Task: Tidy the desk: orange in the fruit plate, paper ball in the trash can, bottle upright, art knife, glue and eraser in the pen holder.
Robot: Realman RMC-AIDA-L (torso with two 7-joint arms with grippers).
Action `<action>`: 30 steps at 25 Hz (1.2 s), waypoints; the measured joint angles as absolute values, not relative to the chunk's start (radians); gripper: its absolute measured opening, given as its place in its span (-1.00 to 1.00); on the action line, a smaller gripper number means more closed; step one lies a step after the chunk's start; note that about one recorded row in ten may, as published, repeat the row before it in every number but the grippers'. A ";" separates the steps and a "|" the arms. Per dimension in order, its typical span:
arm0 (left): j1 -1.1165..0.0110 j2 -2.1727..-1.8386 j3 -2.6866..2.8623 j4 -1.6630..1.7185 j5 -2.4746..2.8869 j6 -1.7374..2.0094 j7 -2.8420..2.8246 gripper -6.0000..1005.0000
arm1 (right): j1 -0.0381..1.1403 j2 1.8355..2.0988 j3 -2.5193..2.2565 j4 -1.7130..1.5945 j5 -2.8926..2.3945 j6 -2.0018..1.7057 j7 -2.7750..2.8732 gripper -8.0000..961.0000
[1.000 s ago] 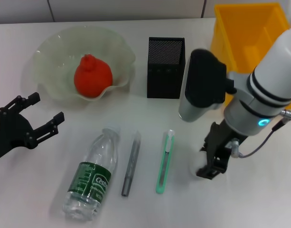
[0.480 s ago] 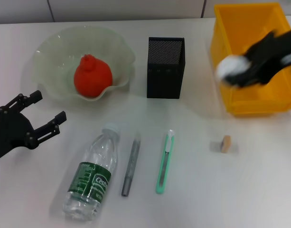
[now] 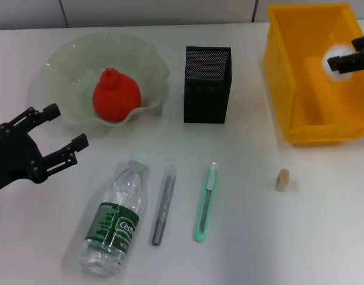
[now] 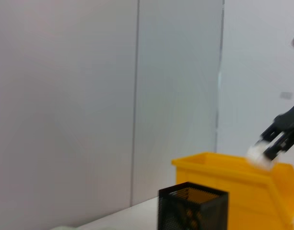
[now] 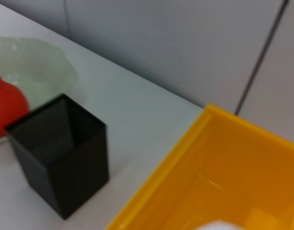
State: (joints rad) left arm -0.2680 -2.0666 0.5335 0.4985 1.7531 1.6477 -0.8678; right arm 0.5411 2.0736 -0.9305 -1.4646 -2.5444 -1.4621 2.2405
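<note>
Though sideways, bottle [image 3: 114, 225] label "Cestbon" (partly legible).

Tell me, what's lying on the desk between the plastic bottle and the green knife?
In the head view, a grey glue stick lies between the bottle and the art knife, roughly parallel to both and touching neither.

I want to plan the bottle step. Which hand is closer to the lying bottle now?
The left hand. It is open, raised above the desk, to the left of the bottle's cap end. The right hand is far across the desk, over the yellow bin, releasing the paper ball.
</note>
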 joint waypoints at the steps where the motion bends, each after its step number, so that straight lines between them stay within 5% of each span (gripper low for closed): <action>1: -0.269 -2.068 0.548 0.531 1.753 1.669 -0.906 0.65 | 0.537 2.074 -0.927 -1.427 -2.540 -1.430 2.223 0.24; 5: -0.274 -2.072 0.575 0.586 1.752 1.677 -0.970 0.65 | 0.519 2.077 -0.925 -1.406 -2.502 -1.396 2.191 0.58; 11: -0.279 -2.080 0.685 0.752 1.739 1.672 -1.143 0.66 | 0.408 2.077 -0.909 -1.409 -2.183 -1.422 1.987 0.72; 16: -0.210 -2.080 0.951 1.025 1.655 1.583 -1.351 0.66 | 0.260 2.080 -0.921 -1.246 -1.815 -1.513 1.546 0.72; 26: 0.059 -2.075 1.516 1.681 1.940 1.106 -1.877 0.67 | 0.219 2.083 -0.920 -0.869 -1.753 -1.626 1.063 0.72; 30: 0.086 -2.074 1.608 1.767 2.075 1.087 -2.034 0.67 | 0.218 2.083 -0.922 -0.800 -1.754 -1.631 0.971 0.72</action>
